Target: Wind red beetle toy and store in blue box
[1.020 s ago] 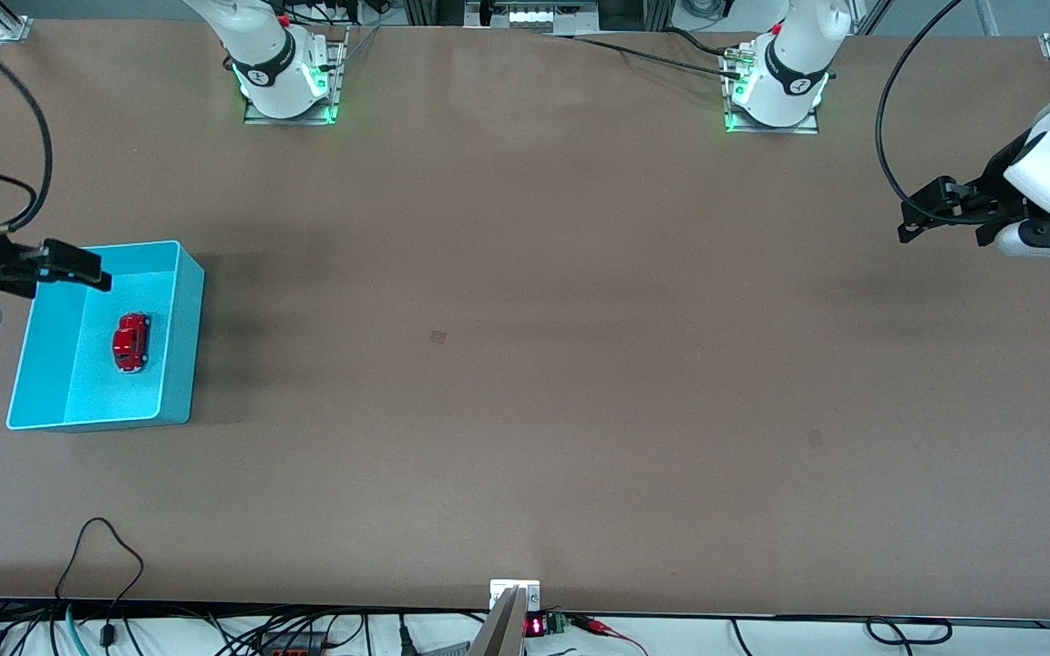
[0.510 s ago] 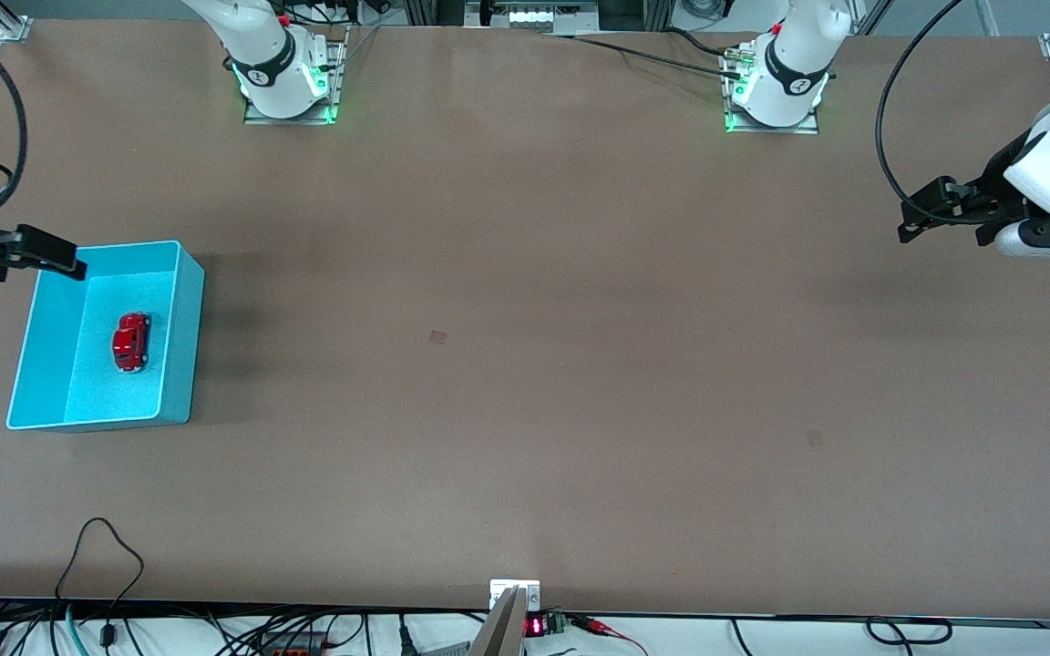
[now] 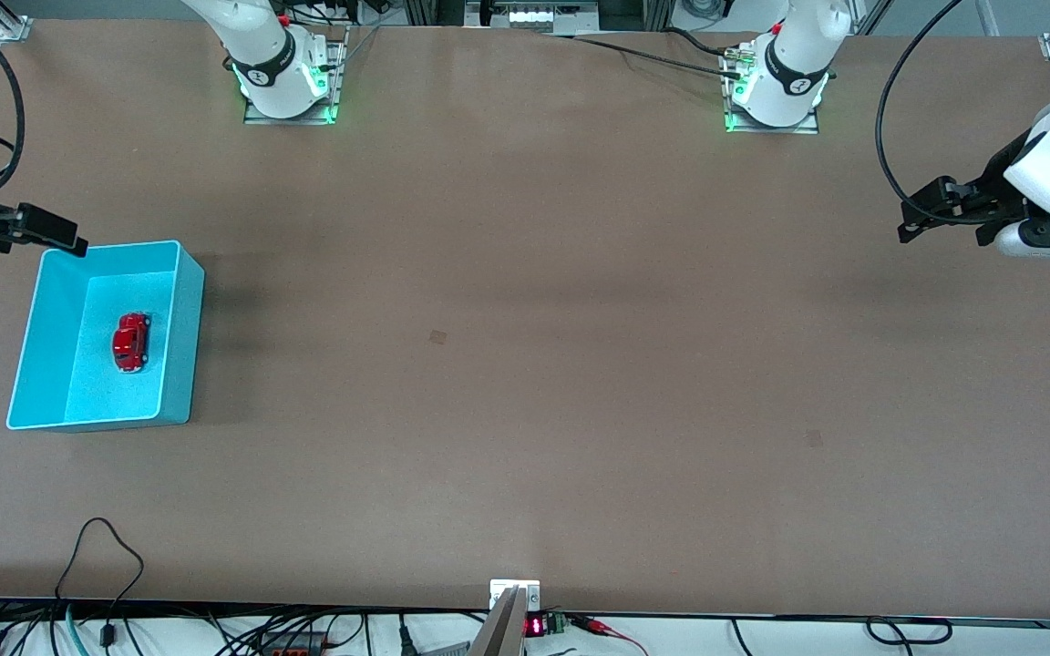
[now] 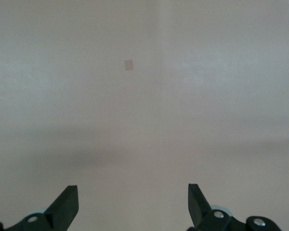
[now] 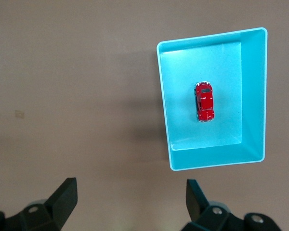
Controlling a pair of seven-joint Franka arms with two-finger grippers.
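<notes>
while the red beetle toy (image 3: 131, 342) sits on the floor of the blue box (image 3: 180, 346) at the right arm's end of the table (image 3: 525, 364), the right gripper (image 3: 42, 230) hangs spread and empty above the box's corner and the left gripper (image 3: 921, 214) waits spread and empty.

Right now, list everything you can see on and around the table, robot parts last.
toy car: one, red, inside the box on its floor
box: one, light blue, on the table at the right arm's end
table: one, brown
cables: several, black, along the table edge nearest the front camera
right gripper: one, black, open, empty, up over the table by the box's corner nearest the arm bases
left gripper: one, black, open, empty, waiting over the table at the left arm's end
</notes>
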